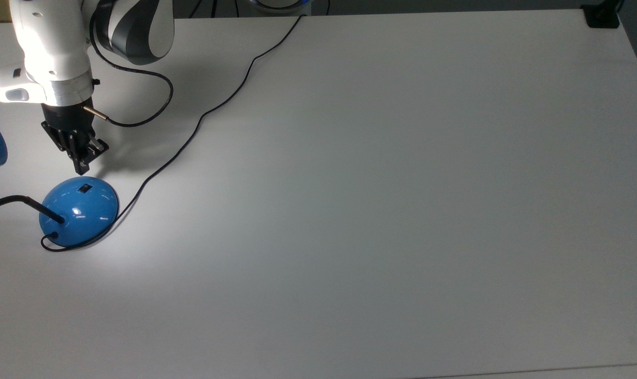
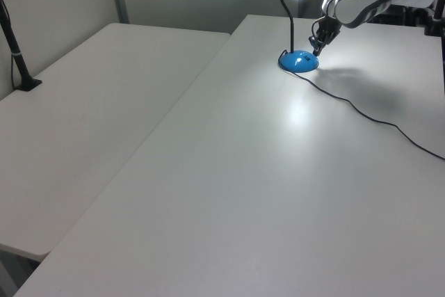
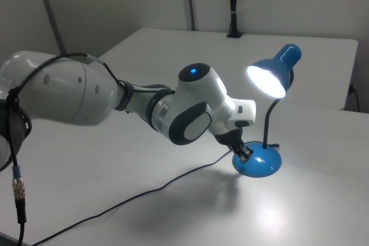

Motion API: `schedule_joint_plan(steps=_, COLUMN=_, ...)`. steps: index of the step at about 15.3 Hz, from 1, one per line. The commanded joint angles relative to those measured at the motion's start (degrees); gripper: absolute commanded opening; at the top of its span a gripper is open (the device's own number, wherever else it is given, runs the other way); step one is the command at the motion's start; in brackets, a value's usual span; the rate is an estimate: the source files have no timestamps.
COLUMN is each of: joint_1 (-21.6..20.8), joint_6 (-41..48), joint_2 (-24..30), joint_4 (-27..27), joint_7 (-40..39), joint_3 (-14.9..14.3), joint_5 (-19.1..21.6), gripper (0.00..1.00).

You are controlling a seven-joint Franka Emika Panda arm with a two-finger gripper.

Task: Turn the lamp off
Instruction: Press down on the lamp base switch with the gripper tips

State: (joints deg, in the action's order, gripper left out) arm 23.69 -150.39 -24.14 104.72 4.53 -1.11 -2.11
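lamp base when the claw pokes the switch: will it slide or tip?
The lamp base is a wide, low dome lying flat on the table, so tipping looks unlikely. Its glossy shell and the smooth tabletop suggest it could skid under a sideways push. The shade sits high on a thin neck, so it may wobble. The claw sits just beside the base.

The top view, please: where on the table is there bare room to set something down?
Bare table spreads from the cord toward the top view's right and bottom edges. It is crowded at the top view's left, where the gripper hangs by the lamp.
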Motion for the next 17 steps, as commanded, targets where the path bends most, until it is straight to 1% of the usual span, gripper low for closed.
schedule_joint_plan(steps=1, joint_1=-0.2, joint_6=-1.2, joint_2=-1.7, joint_4=-1.5, joint_7=-2.2, joint_3=0.1, joint_5=0.0, gripper=0.00)
schedule_joint_plan(steps=4, joint_1=-0.3, joint_6=-1.2, joint_2=-2.3, joint_4=-2.2, joint_7=-4.2, joint_3=0.2, joint_5=0.0, gripper=0.00)
schedule_joint_plan(steps=8, joint_1=-0.3, joint_6=-1.8, joint_2=-2.6, joint_4=-2.3, joint_7=-4.4, joint_3=0.1, joint_5=0.0, gripper=0.00)
schedule_joint_plan(steps=10, joint_1=-0.3, joint_6=-3.9, joint_2=-3.1, joint_4=-2.3, joint_7=-5.0, joint_3=0.8, joint_5=0.0, gripper=0.00)
schedule_joint_plan(steps=17, joint_1=-0.2, joint_6=-4.2, joint_2=-3.4, joint_4=-2.2, joint_7=-5.2, joint_3=1.2, joint_5=-0.2, gripper=0.00)
